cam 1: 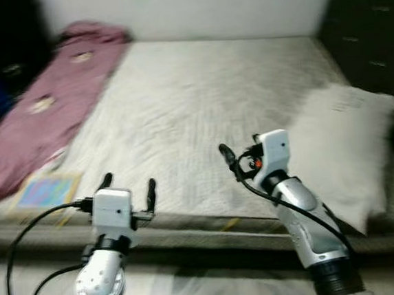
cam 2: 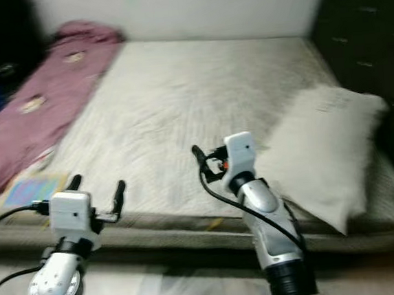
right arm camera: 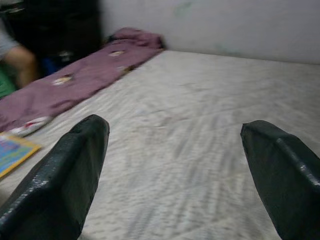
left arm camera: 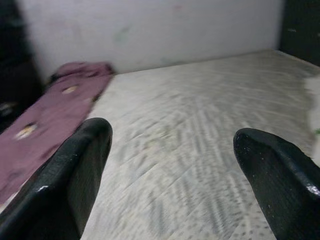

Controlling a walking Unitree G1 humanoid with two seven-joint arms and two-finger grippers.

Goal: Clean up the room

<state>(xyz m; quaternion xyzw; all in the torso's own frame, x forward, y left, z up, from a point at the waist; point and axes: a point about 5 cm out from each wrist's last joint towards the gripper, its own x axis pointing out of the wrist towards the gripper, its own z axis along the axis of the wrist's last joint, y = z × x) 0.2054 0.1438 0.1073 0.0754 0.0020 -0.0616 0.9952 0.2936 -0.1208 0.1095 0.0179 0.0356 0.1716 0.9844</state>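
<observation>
No writing or brand can be read anywhere; the frames are blurred, and the colourful book point(cam 1: 47, 192) near the front left edge of the bed shows only blue and pink patches inside a yellow border.

The left gripper point(cam 1: 128, 189) is held up in front of the robot at the near edge of the mattress point(cam 1: 201, 119), its white wrist block level and its two black fingers pointing forward over the bed, spread wide with nothing between them. In the left wrist view the fingers point(left arm camera: 65, 185) stand far apart with bare mattress between them. A black cable loops from this wrist down to the left.

The right gripper point(cam 1: 227, 156) is held at about the same height, further in over the mattress, the silver forearm angled up from the lower right and the wrist turned toward the robot's left. The right wrist view shows its fingers point(right arm camera: 60, 185) wide apart too, holding nothing.

A purple blanket point(cam 1: 49, 112) lies stretched along the left side of the bed, bunched up at the far corner by the wall. The book lies just beside its near end. A white pillow point(cam 1: 342, 148) rests on the right side, close to the right arm. Part of a person point(right arm camera: 20, 60) shows at the left, beyond the blanket.
</observation>
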